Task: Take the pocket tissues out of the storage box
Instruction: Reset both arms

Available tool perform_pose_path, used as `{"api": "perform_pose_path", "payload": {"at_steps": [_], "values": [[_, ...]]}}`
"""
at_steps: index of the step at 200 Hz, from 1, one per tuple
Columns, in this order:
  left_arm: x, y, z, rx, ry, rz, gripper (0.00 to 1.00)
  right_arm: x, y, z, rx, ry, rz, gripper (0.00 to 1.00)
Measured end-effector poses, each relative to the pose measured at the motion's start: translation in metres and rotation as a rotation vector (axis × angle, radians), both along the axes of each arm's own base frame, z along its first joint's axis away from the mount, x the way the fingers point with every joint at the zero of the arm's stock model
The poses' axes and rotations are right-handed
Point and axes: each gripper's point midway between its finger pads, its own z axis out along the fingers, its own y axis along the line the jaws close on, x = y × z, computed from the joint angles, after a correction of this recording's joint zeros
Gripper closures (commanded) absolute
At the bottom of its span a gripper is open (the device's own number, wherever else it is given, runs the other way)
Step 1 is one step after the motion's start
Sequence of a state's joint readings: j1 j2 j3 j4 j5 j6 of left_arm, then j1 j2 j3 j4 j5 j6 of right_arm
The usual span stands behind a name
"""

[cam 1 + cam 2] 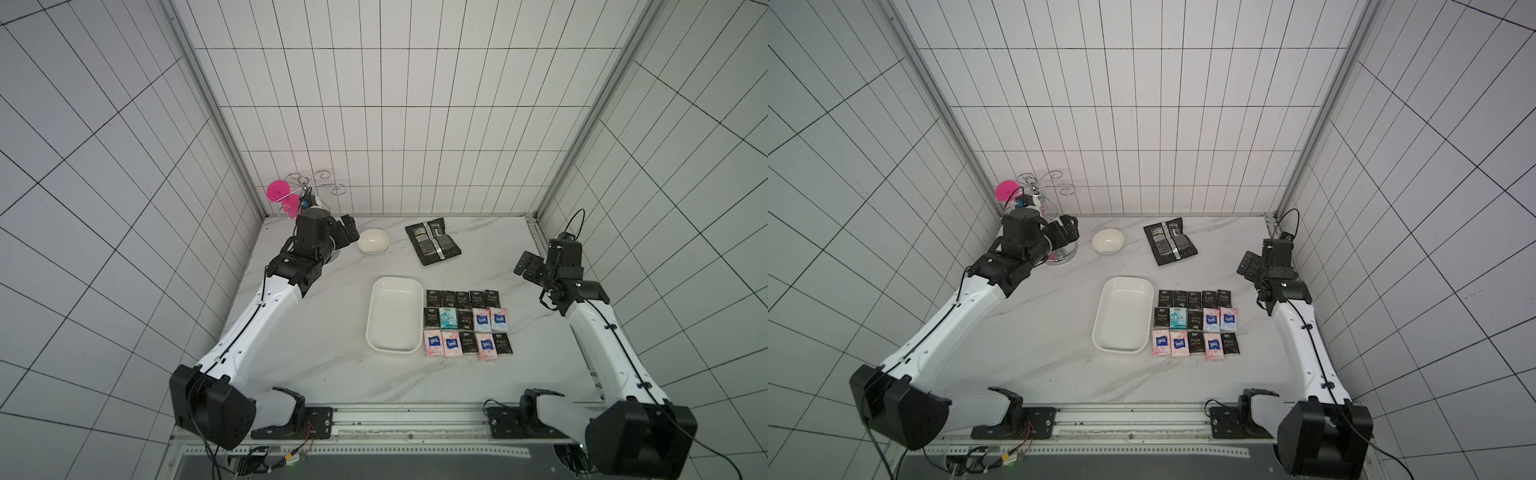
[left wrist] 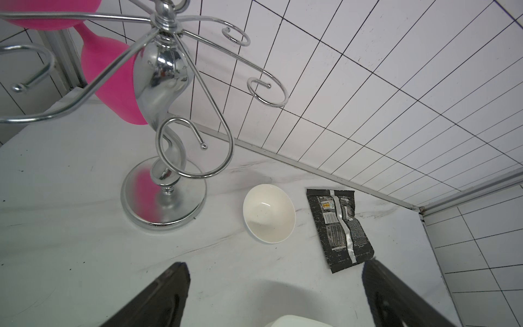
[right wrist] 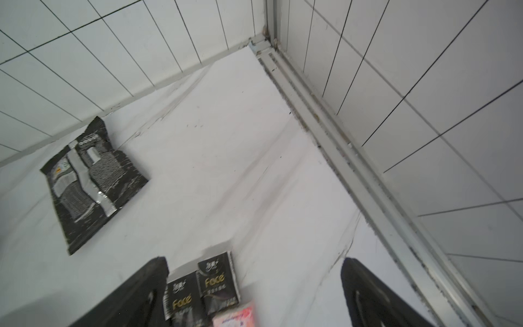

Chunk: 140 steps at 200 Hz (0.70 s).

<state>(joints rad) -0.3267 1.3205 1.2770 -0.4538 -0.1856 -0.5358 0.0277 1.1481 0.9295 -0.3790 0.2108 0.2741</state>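
We see the small soft pocket tissues [image 1: 464, 320] in rows on the marble bench [image 1: 332, 365], just beside the shallow white plastic storage box [image 1: 392, 316]. Our left gripper [image 2: 274, 266] and right gripper [image 3: 254, 260] are both spread wide, holding nothing.

The shallow white plastic storage box [image 1: 394, 320] is plain white all over. The small soft pocket tissues [image 1: 465, 319] are mixed. Some are black with "Face" lettering that looks gold in the blurred right wrist view, some are pink-white with blue labels, and one is teal. The flat black foil pouch [image 1: 433, 241] bears a silver strip. The marble table [image 1: 316, 332] is white with grey veins.
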Motion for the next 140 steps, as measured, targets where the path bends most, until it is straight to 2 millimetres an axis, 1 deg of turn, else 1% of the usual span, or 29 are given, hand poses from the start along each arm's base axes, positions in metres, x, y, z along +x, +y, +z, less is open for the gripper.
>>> {"api": "perform_pose_path", "payload": {"at_steps": [14,36,51,69,81,94,120,140], "values": [[0.001,0.005,-0.002,0.026,0.002,0.024,0.02,0.005,-0.01,-0.019,-0.041,-0.001,-0.011,0.01],[0.005,0.013,-0.007,0.067,0.004,0.06,0.01,0.012,-0.026,-0.052,-0.04,-0.012,-0.045,0.01],[0.01,0.018,-0.014,0.104,0.015,0.086,0.01,0.019,-0.028,-0.07,-0.041,-0.025,-0.039,0.01],[0.015,0.026,-0.031,0.16,0.04,0.122,0.01,0.027,-0.028,-0.089,-0.046,-0.034,-0.024,0.01],[0.015,0.033,-0.044,0.193,0.062,0.14,0.01,0.03,-0.027,-0.097,-0.051,-0.042,-0.013,0.01],[0.015,0.046,-0.056,0.223,0.075,0.171,0.01,0.034,-0.027,-0.099,-0.06,-0.068,-0.006,0.01],[0.014,0.069,-0.074,0.278,0.061,0.228,0.01,0.037,-0.028,-0.099,-0.075,-0.137,-0.005,0.01],[0.009,0.084,-0.086,0.337,0.036,0.251,0.01,0.038,-0.027,-0.108,-0.085,-0.168,0.001,0.01]]}}
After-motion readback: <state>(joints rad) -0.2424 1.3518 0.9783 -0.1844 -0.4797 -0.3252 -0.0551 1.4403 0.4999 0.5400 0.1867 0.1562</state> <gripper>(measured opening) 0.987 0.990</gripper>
